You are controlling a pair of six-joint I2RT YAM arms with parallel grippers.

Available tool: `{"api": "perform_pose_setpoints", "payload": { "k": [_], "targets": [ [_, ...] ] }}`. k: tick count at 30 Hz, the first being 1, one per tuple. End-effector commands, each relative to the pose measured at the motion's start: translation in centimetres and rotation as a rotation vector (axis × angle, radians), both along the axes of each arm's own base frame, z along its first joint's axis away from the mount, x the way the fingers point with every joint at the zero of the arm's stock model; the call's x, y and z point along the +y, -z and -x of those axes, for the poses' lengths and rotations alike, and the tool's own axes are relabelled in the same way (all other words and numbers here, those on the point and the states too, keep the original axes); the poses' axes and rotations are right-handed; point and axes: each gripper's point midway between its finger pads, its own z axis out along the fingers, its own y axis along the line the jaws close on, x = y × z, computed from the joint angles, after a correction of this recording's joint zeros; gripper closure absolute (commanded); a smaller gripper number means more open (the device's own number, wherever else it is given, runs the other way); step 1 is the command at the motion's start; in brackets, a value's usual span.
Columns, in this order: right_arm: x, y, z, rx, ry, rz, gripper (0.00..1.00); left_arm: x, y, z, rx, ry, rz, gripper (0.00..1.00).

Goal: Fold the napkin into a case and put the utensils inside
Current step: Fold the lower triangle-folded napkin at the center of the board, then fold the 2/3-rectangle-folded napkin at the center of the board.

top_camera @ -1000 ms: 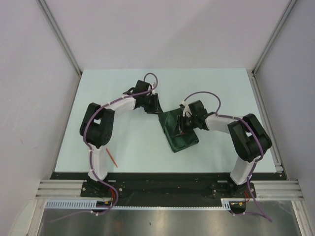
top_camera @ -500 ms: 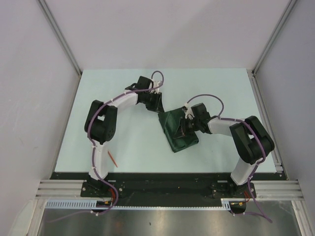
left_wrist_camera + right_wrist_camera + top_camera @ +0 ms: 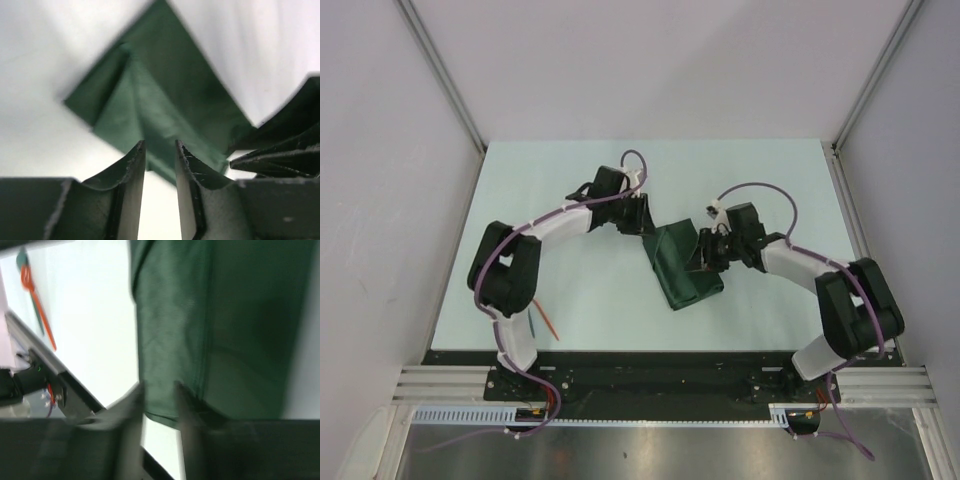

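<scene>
- Dark green napkin (image 3: 680, 282), folded into a layered, tapering packet, flat on the pale worktop (image 3: 770, 180) near its middle and slanted against the worktop's edges.
- From the left wrist: same napkin (image 3: 160, 95) with overlapping flaps and a crease down the middle, one corner pointing away from the camera.
- Left fingers (image 3: 641, 222) at the napkin's far-left corner, aimed downward.
- In their own wrist view, left fingers (image 3: 160, 147) a narrow gap apart, with nothing between the tips; only cloth and bare worktop visible through the gap.
- Right fingers (image 3: 706, 258) over the napkin's right edge, and also in sight at the right of the left wrist view (image 3: 280, 145), close against the cloth.
- Right wrist view blurred: right fingers (image 3: 159, 392) with a slim gap at the near edge of the napkin (image 3: 240, 315). Cannot tell whether clamped on the cloth or merely apart above it.
- Orange-red utensil (image 3: 549, 322) on the worktop beside the left arm's base, near the front edge, well apart from the napkin and outside the cloth.
- From the right wrist: orange-red utensil (image 3: 39, 310) with the teal utensil (image 3: 21, 260) lying alongside and partly under it, most of the teal one in frame.
</scene>
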Motion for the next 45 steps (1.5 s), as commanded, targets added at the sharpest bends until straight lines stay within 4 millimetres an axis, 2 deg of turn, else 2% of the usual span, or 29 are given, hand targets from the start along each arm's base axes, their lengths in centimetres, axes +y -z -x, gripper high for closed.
{"api": "perform_pose_setpoints", "payload": {
  "k": [1,2,3,5,6,8,9,12,16,17,20,22,24,25,26,28,29,30,32,33,38,45],
  "targets": [
    [-5.5,-1.2,-0.7,-0.045,0.138,0.114,0.54,-3.8,-6.0,1.1,-0.173,-0.007,0.083,0.59],
    [-6.6,-1.3,-0.6,-0.047,0.168,0.136,0.5,-4.5,-6.4,1.4,-0.198,-0.007,0.079,0.55],
    [-7.7,-1.3,-0.8,-0.047,0.2,0.148,0.38,-6.3,-6.4,3.0,-0.216,0.036,0.08,0.54],
    [-9.0,-0.6,-0.4,-0.022,0.23,0.167,0.3,-7.7,-6.3,3.7,-0.259,0.036,0.062,0.53],
    [-9.8,-0.5,-0.5,-0.014,0.256,0.161,0.26,-9.1,-5.9,4.9,-0.257,0.062,0.064,0.53],
    [-10.2,-0.2,-0.1,0.003,0.268,0.139,0.23,-10.6,-5.7,5.8,-0.22,0.073,0.092,0.56],
    [-10.5,0.5,0.5,0.024,0.277,0.138,0.22,-11.5,-4.3,6.5,-0.182,0.094,0.085,0.57],
    [-11.2,1.2,1.1,0.059,0.316,0.12,0.19,-13.0,-3.6,7.6,-0.163,0.132,0.061,0.57],
    [-14.6,3.0,1.5,0.16,0.517,0.15,0.18,-13.7,-3.1,9.1,-0.295,0.157,-0.05,0.48],
    [-14.4,3.0,1.7,0.171,0.51,0.12,0.18,-14.4,-2.8,10.3,-0.324,0.187,-0.073,0.47],
    [-14.9,3.0,1.9,0.181,0.512,0.08,0.18,-14.6,-2.3,10.7,-0.38,0.185,-0.134,0.44],
    [-14.2,2.6,2.0,0.168,0.461,0.05,0.18,-14.4,-1.9,10.9,-0.374,0.168,-0.159,0.44],
    [-13.7,2.5,2.2,0.157,0.433,0.024,0.18,-14.2,-2.2,11.0,-0.37,0.158,-0.148,0.47],
    [-13.5,2.4,2.0,0.144,0.423,0.004,0.19,-14.4,-2.1,11.3,-0.364,0.166,-0.128,0.54],
    [-13.3,2.5,2.1,0.151,0.42,-0.011,0.21,-14.5,-2.5,11.3,-0.37,0.164,-0.114,0.56],
    [-12.9,2.4,1.8,0.148,0.412,-0.04,0.25,-15.1,-2.4,11.6,-0.352,0.177,-0.094,0.54],
    [-12.9,2.5,1.8,0.159,0.423,-0.039,0.29,-15.4,-2.1,11.8,-0.347,0.185,-0.102,0.52],
    [-13.1,2.6,1.6,0.168,0.443,-0.036,0.3,-15.6,-0.9,12.0,-0.33,0.198,-0.128,0.48],
    [-13.8,2.9,1.3,0.174,0.488,-0.002,0.3,-15.7,-0.3,11.6,-0.353,0.195,-0.179,0.47],
    [-13.9,2.8,1.1,0.173,0.501,0.006,0.3,-15.9,0.8,11.8,-0.356,0.206,-0.207,0.45],
    [-15.7,2.7,0.4,0.174,0.595,0.087,0.29,-16.0,2.5,11.3,-0.377,0.197,-0.292,0.44],
    [-16.0,1.3,-1.2,0.131,0.589,0.101,0.29,-16.5,4.0,11.6,-0.413,0.221,-0.35,0.43]
  ]
}}
